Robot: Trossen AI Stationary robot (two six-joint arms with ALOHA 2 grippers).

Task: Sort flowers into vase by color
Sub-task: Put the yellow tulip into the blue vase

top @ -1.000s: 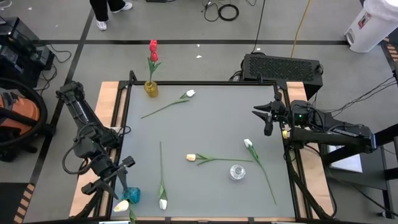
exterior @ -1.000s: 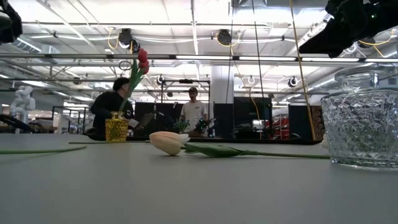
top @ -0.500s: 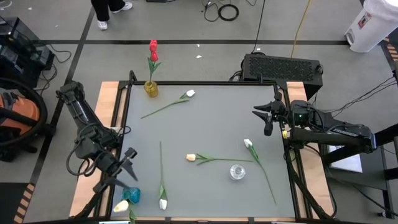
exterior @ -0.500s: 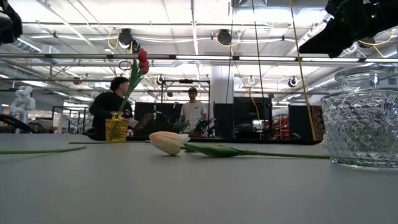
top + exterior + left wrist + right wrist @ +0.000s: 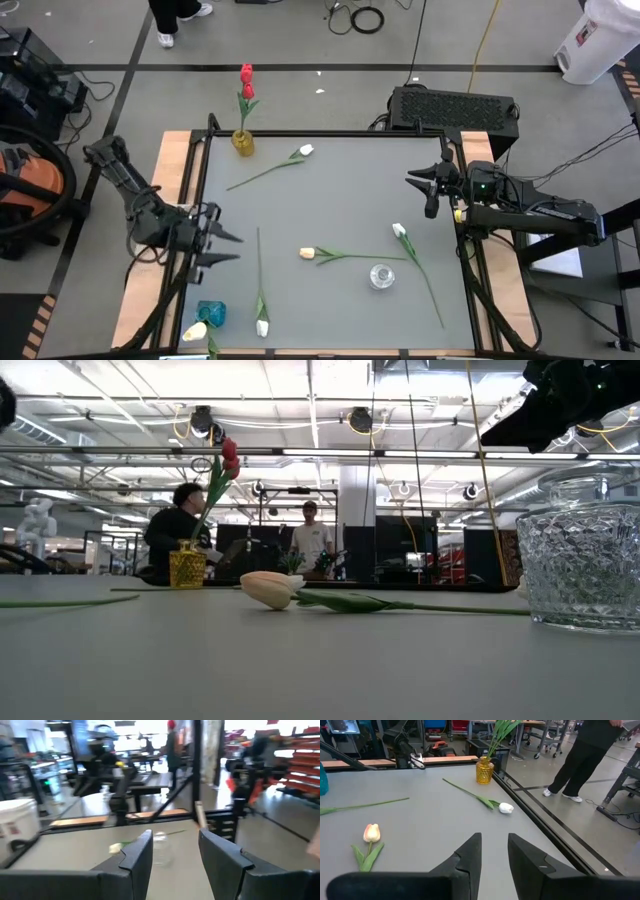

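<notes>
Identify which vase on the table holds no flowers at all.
The clear glass vase: it stands bare, while the yellow vase carries red tulips and the blue vase has a cream tulip.

- I see the left claw at the counter's left edge, empty, its fingers spread and pointing inward.
- My right claw waits at the right edge, holding nothing.
- A yellow vase at the far left corner holds red flowers.
- A blue vase at the near left corner holds a cream flower.
- A clear glass vase stands empty near the front.
- Four tulips lie loose on the counter: three white-headed, one cream-headed.
</notes>
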